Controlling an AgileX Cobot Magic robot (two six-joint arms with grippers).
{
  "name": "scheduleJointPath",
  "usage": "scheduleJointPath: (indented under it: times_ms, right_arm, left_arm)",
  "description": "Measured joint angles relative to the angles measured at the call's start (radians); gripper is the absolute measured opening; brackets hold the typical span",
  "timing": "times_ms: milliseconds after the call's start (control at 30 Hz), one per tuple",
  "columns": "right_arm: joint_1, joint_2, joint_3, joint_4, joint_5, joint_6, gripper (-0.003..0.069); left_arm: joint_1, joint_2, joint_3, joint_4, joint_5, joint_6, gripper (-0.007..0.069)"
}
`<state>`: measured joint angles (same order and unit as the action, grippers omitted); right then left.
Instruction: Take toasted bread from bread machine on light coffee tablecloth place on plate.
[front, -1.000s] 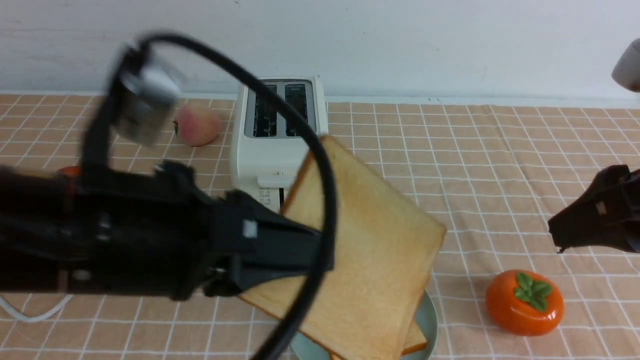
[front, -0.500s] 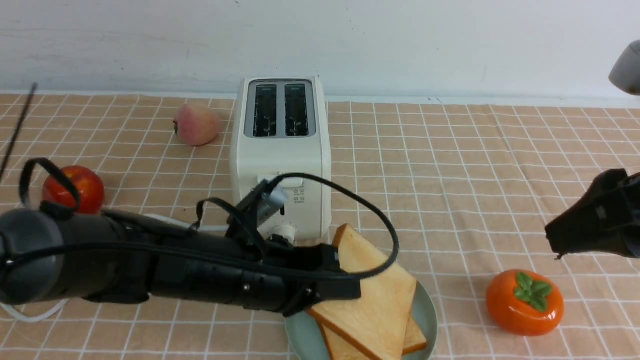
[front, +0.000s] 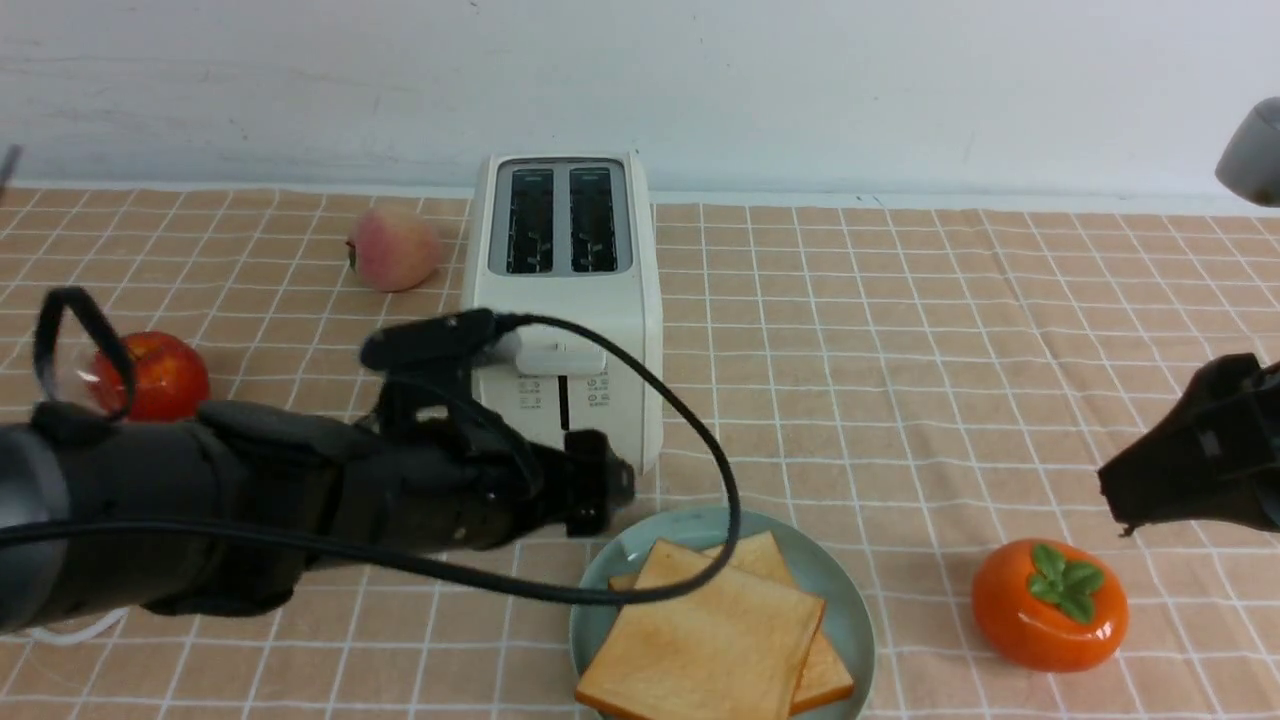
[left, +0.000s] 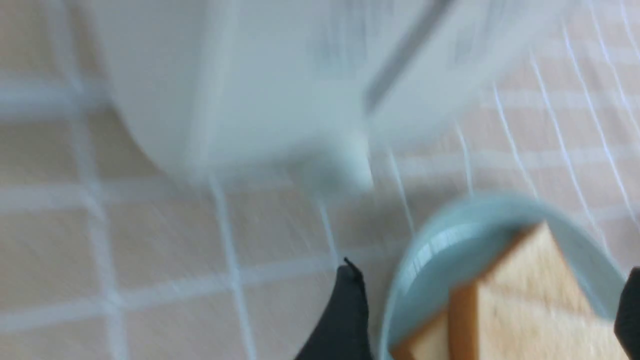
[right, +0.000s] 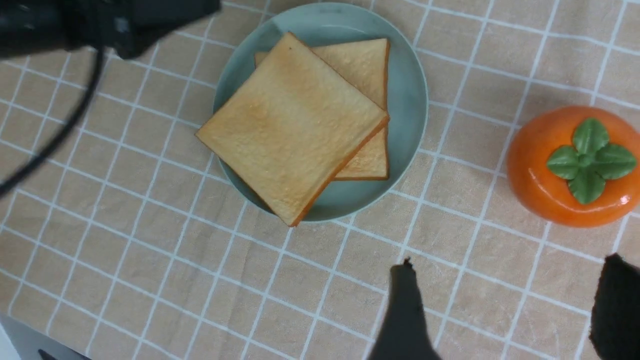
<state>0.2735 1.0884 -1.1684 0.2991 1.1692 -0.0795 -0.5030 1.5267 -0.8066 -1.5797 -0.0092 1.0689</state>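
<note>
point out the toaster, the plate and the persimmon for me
toaster (front: 555, 300): front view, its front face above the lever
plate (right: 407, 120): right wrist view, bare inner surface beside the bread
persimmon (right: 537, 185): right wrist view, orange skin beside the green leaves

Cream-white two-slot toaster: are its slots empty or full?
Empty: both dark slots of the cream-white two-slot toaster show in the front view with no bread in them.

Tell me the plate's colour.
The plate is pale teal-green, plain; it shows best in the right wrist view.
</note>
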Motion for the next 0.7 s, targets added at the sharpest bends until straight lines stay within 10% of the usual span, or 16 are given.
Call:
scheduleJointPath:
  times_ms: [267,400,700]
  right_arm:
    - [-0.017,-0.01,0.002,-0.157,-0.07,0.08,0.033]
    - [-0.095,-0.118,0.061,-0.223,-0.207,0.147,0.0022]
    - [-0.131,-0.465,0.469,-0.262,-0.571,0.152,-0.0019]
  left_arm:
    - [0.0,-0.299,0.0,-0.013,-0.071,0.187,0.0365]
    - [0.0,-0.441,0.0,-0.136,-0.162,0.378,0.0024]
    - [0.0,-0.527,0.019,-0.172,-0.331,0.641,-0.0014]
